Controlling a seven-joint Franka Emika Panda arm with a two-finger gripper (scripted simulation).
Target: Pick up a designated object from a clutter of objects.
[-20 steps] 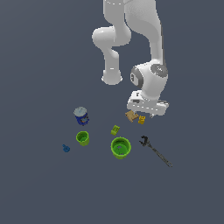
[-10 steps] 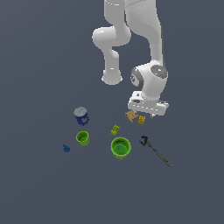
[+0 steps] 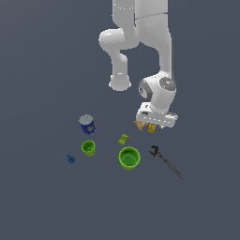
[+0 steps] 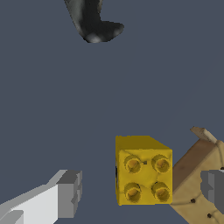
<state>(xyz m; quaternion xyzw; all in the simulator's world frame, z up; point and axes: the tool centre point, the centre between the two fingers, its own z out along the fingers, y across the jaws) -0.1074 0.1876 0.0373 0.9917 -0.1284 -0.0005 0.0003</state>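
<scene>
A: So, how were the fingers set?

B: Spread wide, nothing clamped. The gripper hung low, the yellow block lying between the pads.

A: And the risk?

B: The tan box sat just beside it, under the far finger. Closing might have pinched the box too, knocking the block askew.

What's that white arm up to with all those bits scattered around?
A white robot arm has its gripper low over a small yellow block, one item in a scatter of cups, a can and a wrench. The fingers are open on either side of the block and have not closed on it. A tan box lies right beside the block, near the other finger.
</scene>
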